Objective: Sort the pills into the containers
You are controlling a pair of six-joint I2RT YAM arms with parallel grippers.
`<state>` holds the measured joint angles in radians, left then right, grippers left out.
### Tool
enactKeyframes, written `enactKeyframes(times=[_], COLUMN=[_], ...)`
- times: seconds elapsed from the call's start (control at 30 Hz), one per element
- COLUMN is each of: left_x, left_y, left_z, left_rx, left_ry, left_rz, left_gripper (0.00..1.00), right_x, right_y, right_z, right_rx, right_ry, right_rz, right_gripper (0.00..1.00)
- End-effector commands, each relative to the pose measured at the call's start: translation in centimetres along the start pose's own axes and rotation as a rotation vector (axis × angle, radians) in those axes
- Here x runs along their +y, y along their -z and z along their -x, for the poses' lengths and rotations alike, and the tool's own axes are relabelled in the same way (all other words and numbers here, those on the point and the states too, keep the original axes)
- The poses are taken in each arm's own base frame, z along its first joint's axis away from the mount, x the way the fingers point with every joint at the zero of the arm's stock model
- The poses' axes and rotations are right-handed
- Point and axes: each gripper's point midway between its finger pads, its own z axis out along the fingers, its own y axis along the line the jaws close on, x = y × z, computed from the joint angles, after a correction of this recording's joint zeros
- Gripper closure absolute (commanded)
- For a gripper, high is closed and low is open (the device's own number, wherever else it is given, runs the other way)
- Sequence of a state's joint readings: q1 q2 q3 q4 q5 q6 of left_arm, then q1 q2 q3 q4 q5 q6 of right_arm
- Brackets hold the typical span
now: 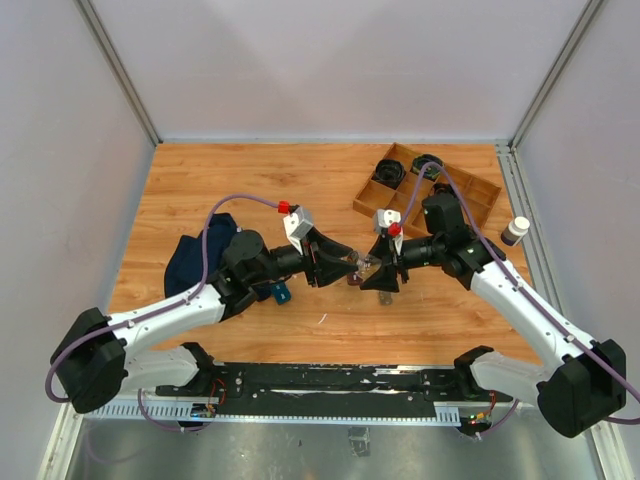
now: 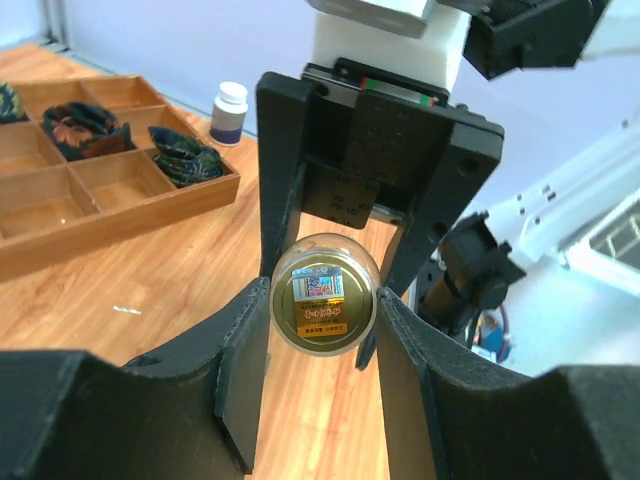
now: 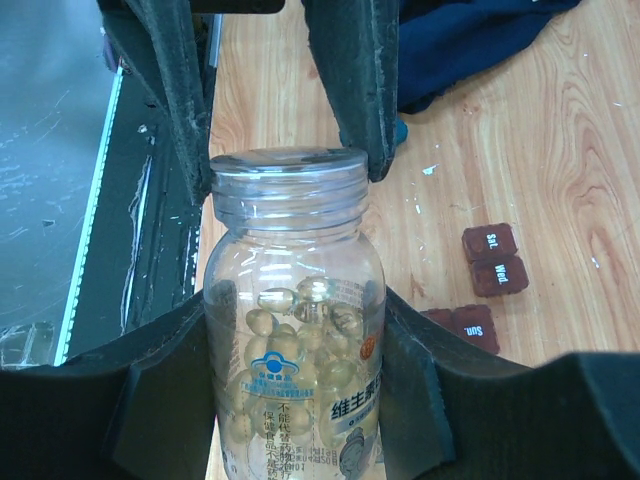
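A clear pill bottle [image 3: 293, 400] holding yellow gel capsules hangs between both grippers above the table, at mid-table in the top view [image 1: 362, 264]. My right gripper [image 3: 296, 315] is shut on its body. My left gripper [image 2: 325, 300] is shut on its cap [image 2: 322, 318], whose gold labelled top faces the left wrist camera. Several small dark-brown square containers lie on the wood below: "Sat." [image 3: 489, 241], "Wed." [image 3: 499, 275] and "Sun." [image 3: 470, 326]. They are mostly hidden under the grippers in the top view.
A wooden divided tray [image 1: 478, 196] with dark patterned cloth bundles stands at the back right, also in the left wrist view [image 2: 120, 215]. A white pill bottle [image 1: 515, 231] stands beside it. A dark blue cloth [image 1: 198, 255] lies left. A small blue object [image 1: 279, 293] lies under the left arm.
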<state>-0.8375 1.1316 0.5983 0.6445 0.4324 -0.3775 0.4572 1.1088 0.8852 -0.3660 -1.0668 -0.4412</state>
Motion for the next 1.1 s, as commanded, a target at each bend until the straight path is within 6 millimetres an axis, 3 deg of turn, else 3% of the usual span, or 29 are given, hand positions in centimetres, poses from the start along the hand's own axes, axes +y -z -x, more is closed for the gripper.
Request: enactKeyframes(times=[0.0,0.23,0.43,0.63,0.87,0.97,1.07], left_x=[-1.9,-0.7,0.3,0.5,0.1,-0.5,-1.5], left_y=[0.7,0.2,-0.2,-0.4,0.0,0.7,1.7], left_z=[-3.5,-3.5,-2.2,0.2,1.7,2.6,3.3], left_rx=[0.163,0.209,0.19,0.12,0.065,0.031,0.0], left_ry=[-0.145,-0.321,-0.384,-0.357,-0.301,-0.292,-0.264], left_rz=[-0.242,-0.282,-0.286,-0.209,-0.16,-0.149,-0.145], left_gripper=[0.78,0.78,0.71,0.35,0.15,0.01,0.01], right_x=[0.5,0.6,0.6,0.6,0.6,0.6,0.5], right_y=[0.6,0.5,0.6,0.7,0.7,0.7,0.7], right_z=[2.7,2.7,2.7,2.8,2.7,2.7,2.7], right_rx=[-0.094,-0.095,-0.093,-0.094,-0.093,-0.092,-0.092], right_ry=[0.092,0.094,0.1,0.107,0.105,0.105,0.11], right_rz=[0.037,0.039,0.04,0.036,0.037,0.036,0.033], right_gripper=[0.99,0.99,0.99,0.99,0.99,0.99,0.99])
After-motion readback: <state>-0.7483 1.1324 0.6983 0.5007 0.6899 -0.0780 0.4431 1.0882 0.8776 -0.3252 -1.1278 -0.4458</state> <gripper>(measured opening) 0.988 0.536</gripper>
